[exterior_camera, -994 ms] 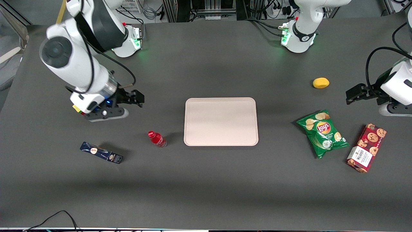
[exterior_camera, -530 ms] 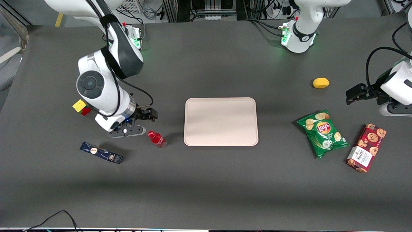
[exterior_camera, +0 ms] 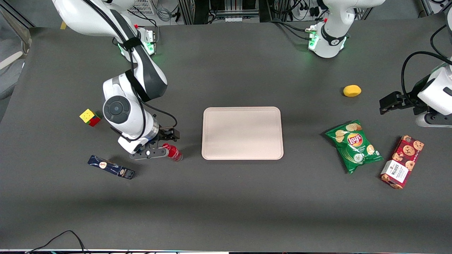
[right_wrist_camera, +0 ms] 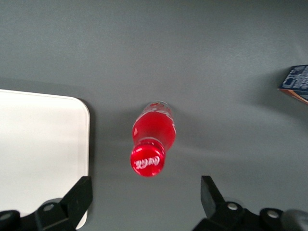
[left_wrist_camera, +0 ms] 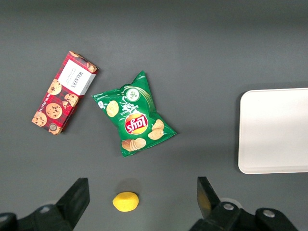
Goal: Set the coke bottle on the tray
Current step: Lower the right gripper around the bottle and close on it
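Note:
The coke bottle (exterior_camera: 175, 153), small and red with a red cap and clear base, stands upright on the dark table close beside the tray (exterior_camera: 242, 109), toward the working arm's end. My right gripper (exterior_camera: 161, 144) hovers just above it and partly covers it in the front view. In the right wrist view the gripper (right_wrist_camera: 146, 198) is open and empty. The bottle (right_wrist_camera: 153, 137) stands just ahead of the gap between the fingers (right_wrist_camera: 81, 192), its cap showing white script. The tray (right_wrist_camera: 38, 144) is pale pinkish-beige and holds nothing.
A dark blue oblong box (exterior_camera: 111, 167) lies nearer the front camera than the gripper, and also shows in the right wrist view (right_wrist_camera: 296, 83). A colour cube (exterior_camera: 89, 117) sits beside the arm. A green chip bag (exterior_camera: 354, 145), cookie box (exterior_camera: 402, 161) and yellow lemon (exterior_camera: 352, 90) lie toward the parked arm's end.
My right arm has swung toward the front camera and the tray, bringing the gripper from near the colour cube to just over the bottle. The bottle and tray have not moved.

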`<state>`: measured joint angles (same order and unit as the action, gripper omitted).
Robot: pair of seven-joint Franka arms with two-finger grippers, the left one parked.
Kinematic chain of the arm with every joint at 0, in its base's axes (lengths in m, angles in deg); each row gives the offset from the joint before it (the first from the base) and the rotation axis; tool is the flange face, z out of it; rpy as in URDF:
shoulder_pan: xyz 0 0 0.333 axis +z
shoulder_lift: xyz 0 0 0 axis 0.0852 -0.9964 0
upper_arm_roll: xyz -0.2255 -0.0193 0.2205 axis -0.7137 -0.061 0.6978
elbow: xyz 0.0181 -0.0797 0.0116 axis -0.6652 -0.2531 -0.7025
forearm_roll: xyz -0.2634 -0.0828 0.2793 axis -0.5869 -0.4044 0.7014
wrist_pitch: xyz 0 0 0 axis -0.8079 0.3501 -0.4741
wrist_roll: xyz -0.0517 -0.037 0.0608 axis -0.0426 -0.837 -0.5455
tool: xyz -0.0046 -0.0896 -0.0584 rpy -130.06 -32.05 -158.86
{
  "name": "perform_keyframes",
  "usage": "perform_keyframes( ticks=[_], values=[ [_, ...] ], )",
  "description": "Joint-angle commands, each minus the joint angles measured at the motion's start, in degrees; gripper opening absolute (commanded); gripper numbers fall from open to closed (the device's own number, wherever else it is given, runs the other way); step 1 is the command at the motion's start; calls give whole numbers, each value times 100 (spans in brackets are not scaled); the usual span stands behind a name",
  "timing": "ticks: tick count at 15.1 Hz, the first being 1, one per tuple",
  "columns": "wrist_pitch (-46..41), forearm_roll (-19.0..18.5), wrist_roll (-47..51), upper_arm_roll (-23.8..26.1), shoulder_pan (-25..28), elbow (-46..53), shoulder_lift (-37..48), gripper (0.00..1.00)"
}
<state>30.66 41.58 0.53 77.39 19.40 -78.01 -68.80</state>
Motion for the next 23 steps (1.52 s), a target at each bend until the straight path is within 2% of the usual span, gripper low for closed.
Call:
perform_keyframes(
  ticks=[1, 5, 23],
  values=[
    [286, -55, 78, 28, 15, 14, -164, 100],
    [470, -318, 70, 28, 15, 5, -279, 100],
    [664, -318, 70, 54, 15, -135, -543, 99]
  ],
)
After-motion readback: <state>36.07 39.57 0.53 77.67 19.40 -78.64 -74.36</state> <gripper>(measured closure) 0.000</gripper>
